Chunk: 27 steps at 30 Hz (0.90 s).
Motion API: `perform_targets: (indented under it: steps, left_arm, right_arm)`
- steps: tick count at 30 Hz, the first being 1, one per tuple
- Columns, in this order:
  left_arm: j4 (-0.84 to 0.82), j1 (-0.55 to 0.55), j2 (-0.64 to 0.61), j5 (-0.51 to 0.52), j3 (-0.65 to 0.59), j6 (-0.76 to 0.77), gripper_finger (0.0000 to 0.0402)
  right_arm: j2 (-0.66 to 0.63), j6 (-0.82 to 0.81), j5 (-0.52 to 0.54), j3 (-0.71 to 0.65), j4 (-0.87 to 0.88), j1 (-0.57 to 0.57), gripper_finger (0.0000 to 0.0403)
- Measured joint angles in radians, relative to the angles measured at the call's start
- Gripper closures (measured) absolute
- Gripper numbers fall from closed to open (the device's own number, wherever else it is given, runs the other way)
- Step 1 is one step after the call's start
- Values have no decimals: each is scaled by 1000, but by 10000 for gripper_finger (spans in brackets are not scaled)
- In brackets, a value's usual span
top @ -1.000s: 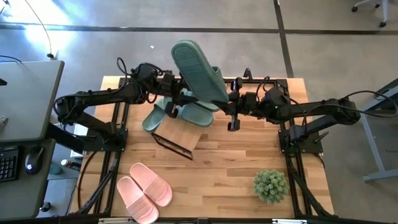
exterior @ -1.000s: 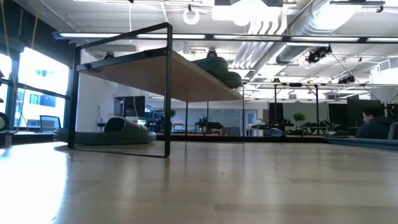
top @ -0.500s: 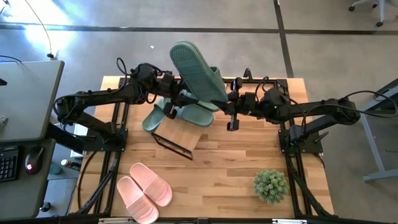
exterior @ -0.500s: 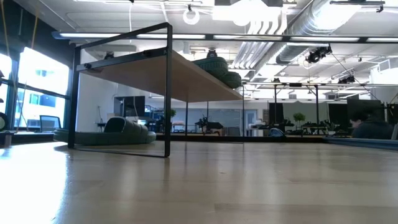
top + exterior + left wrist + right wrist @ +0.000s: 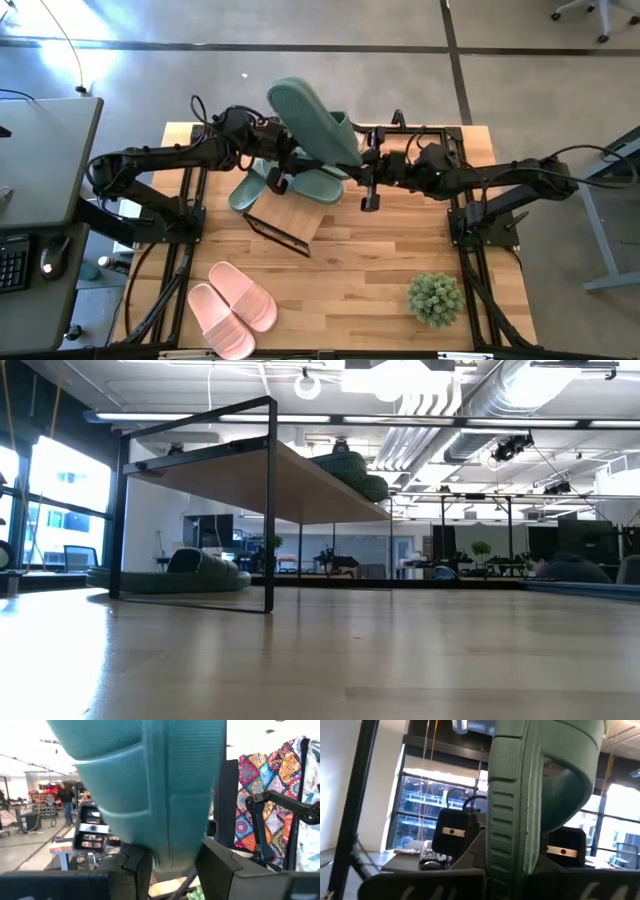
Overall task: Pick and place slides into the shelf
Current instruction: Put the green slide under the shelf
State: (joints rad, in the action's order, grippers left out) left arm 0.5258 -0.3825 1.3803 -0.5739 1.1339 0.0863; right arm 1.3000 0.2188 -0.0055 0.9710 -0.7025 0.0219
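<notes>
A sage green slide (image 5: 312, 125) is held high above the shelf (image 5: 288, 216), its ribbed sole turned up toward the high camera. My left gripper (image 5: 278, 170) comes in from the table's left and my right gripper (image 5: 368, 182) from its right; only the right is shut on the slide's lower end. Two more green slides (image 5: 250, 186) (image 5: 322, 186) lie by the shelf's far side. In the low view one green slide (image 5: 350, 468) rests on the shelf's bamboo top (image 5: 250, 465) and another (image 5: 170, 575) lies on the table beside the shelf. The pink pair (image 5: 232, 305) lies near the table's near left corner. My left gripper (image 5: 172, 865) has the lower end of the held slide (image 5: 170, 855) between its two part-open fingers (image 5: 134, 866), coming level from the table's left. The slide rises above the fingers, lifted clear of the shelf and table. My right gripper (image 5: 512, 870) pinches the same slide by its lower part, at the sole's ribbed edge (image 5: 512, 845) next to the strap (image 5: 560, 795), coming level from the table's right. The slide stands up above the fingers, tilted toward the far edge.
A small green potted plant (image 5: 435, 297) stands near the table's near right corner. The shelf's black wire frame (image 5: 271, 500) stands at the table's middle. A desk with a keyboard and mouse (image 5: 40, 250) lies beyond the left edge. Bare wood lies between shelf and plant.
Both grippers have stayed nearly in place, the slide's raised end leaning slightly more to the left. Only my right gripper keeps its hold.
</notes>
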Motion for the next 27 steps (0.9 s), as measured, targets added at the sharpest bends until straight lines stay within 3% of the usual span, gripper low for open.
perform_targets:
  steps: [12,20,27]
  left_arm:
    - [-1,-3,11,28,0,-2,279]
    - [0,-3,11,37,0,-20,364]
    - [-5,-3,11,41,0,-27,364]
  right_arm:
    - [20,-12,5,-2,-28,4,393]
    - [18,-53,12,-2,-13,5,378]
    - [19,-58,26,-2,-1,5,349]
